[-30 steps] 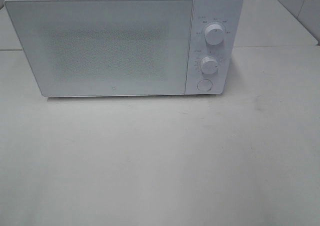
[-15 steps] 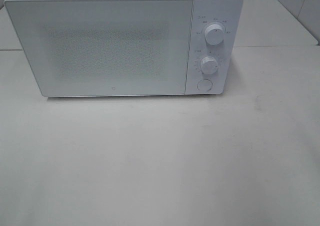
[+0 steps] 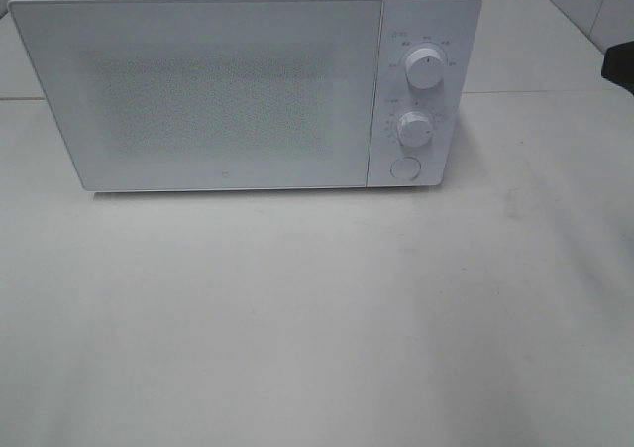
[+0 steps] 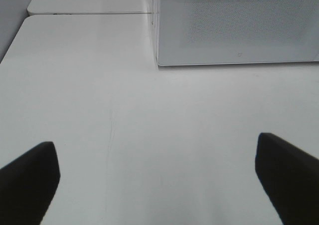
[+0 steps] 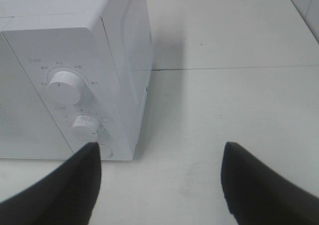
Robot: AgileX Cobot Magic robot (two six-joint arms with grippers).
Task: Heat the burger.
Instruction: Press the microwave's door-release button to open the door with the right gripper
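Plainly, the left pincer [image 4: 154, 141] is held wide open. Its two dark fingers [image 4: 27, 177] are spread far apart, and nothing is gripped between them. Only bare white surface [image 4: 149, 110] is seen in the gap. Beyond it, a lower corner of the white microwave [image 4: 234, 30] is caught in the left wrist view, set on that same surface.

The right pincer [image 5: 160, 146] is likewise open, with a clear gap between its fingers and nothing held. It is pointed toward the microwave's control end, where the upper knob [image 5: 64, 85] is placed above the lower knob [image 5: 85, 122]. Below these, a round button [image 3: 404, 167] is set at the foot of the panel. In the right wrist view it is partly covered by one finger.

From the high camera, the microwave's door [image 3: 198, 80] is seen shut, and the whole unit is stood toward the back of the surface. A dark shape [image 3: 622, 67] is cut off at the right edge of that view; it is the tip of the right pincer. A tiled wall [image 3: 594, 1] is glimpsed in the far right corner.

Where the burger lies cannot be told, as nothing can be made out through the door's speckled window [image 3: 213, 100].
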